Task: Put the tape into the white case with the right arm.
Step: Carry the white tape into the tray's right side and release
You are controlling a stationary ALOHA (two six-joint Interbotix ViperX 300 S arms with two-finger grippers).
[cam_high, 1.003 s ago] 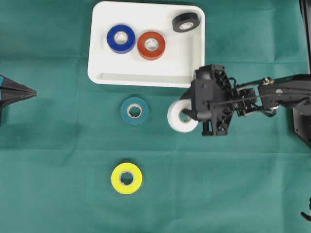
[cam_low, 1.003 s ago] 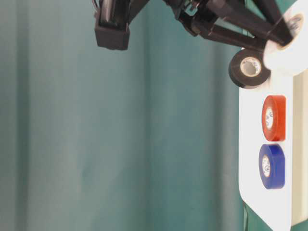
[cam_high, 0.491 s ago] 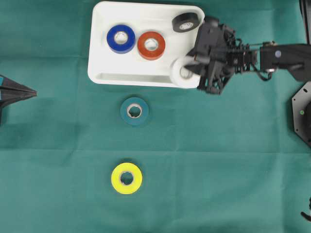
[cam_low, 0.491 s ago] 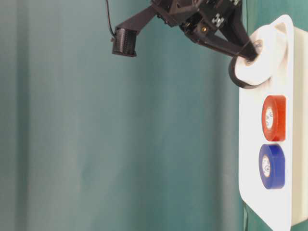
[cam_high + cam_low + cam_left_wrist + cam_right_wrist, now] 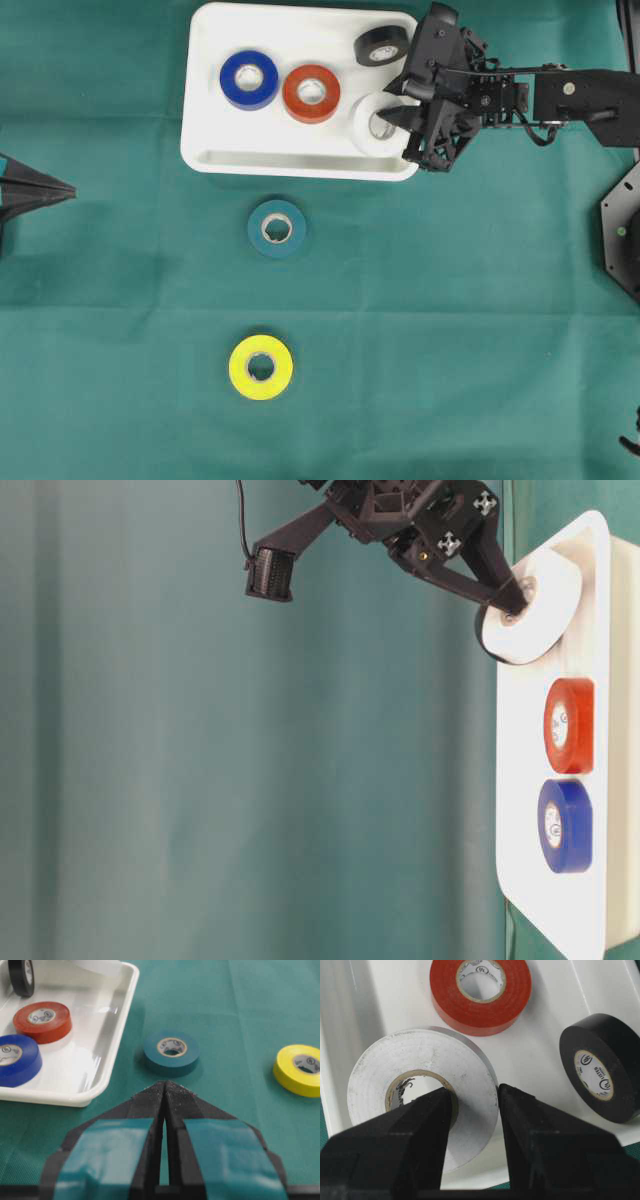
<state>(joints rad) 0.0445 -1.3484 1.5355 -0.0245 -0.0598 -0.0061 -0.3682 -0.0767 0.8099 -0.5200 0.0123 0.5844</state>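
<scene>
Tape rolls: six — blue, red, black, white, teal, yellow
Cases: one
Grippers: two — left, right

White case, white, red, blue, black tape rolls

White case: glossy smooth plastic, reflective. Table cover: matt green woven cloth. White tape: dull, scuffed side. Black tape: smooth sheen. Left gripper: matt black, gritty tips.
</scene>
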